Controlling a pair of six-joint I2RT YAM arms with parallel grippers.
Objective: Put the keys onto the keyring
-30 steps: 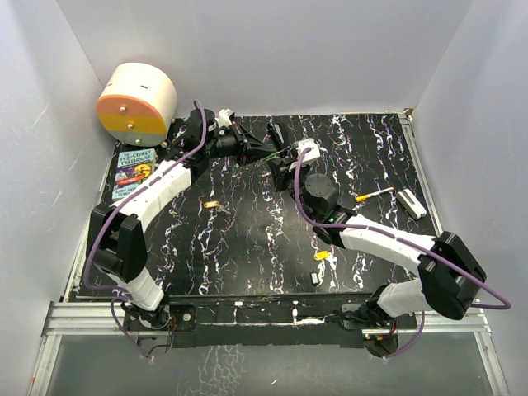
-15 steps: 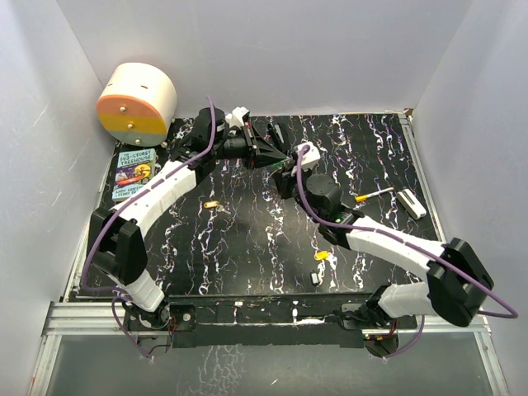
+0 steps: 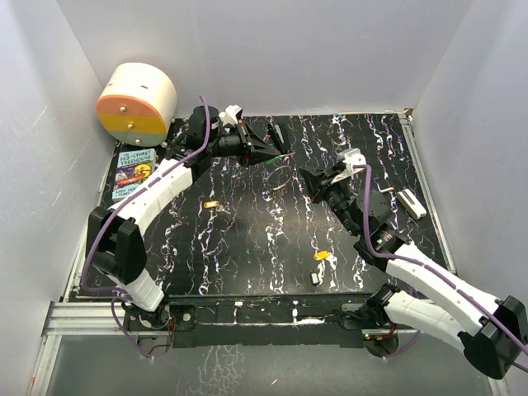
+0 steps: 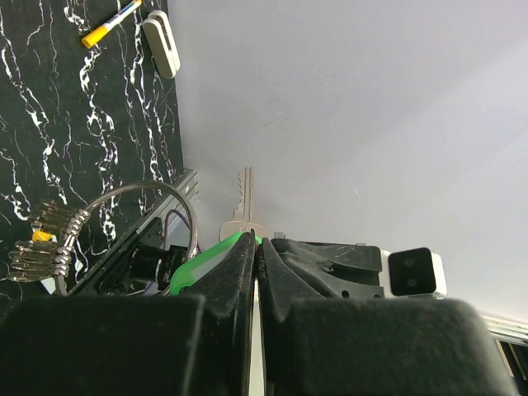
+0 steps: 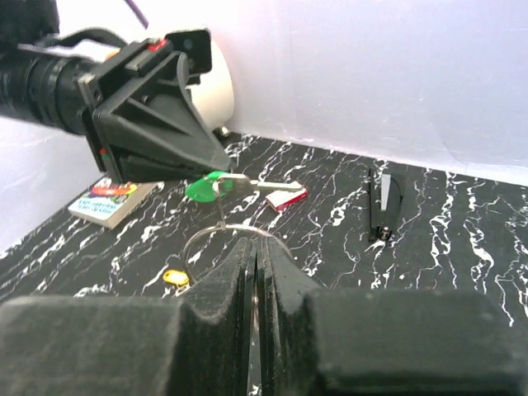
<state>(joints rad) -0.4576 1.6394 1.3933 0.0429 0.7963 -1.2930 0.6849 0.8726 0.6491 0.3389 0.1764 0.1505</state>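
Two claws meet in the air over the back of the worktop [image 3: 247, 247], around 12 o'clock in the overhead view. The step in hand looks like threading the first coloured key. The left claw [image 3: 271, 154] is clamped tight on the green-headed key [image 5: 206, 188], pinching the plastic head so the silver blade sticks out free. Just at 6 o'clock of that key hangs the keyring [image 4: 73, 221], its bunch of grey keys gathered at one side. The right claw [image 5: 254, 246], at 3 o'clock of the ring, is closed. The wire seems to run behind its tips, so I take it to be clear of the ring. The wire has already caught the hole in the green head. Next, I reckon, the key needs to slide round the wire, a small, fiddly move. A yellow-headed key [image 3: 212, 204] and an orange-headed key [image 3: 322, 255] lie on the worktop, not yet picked up.
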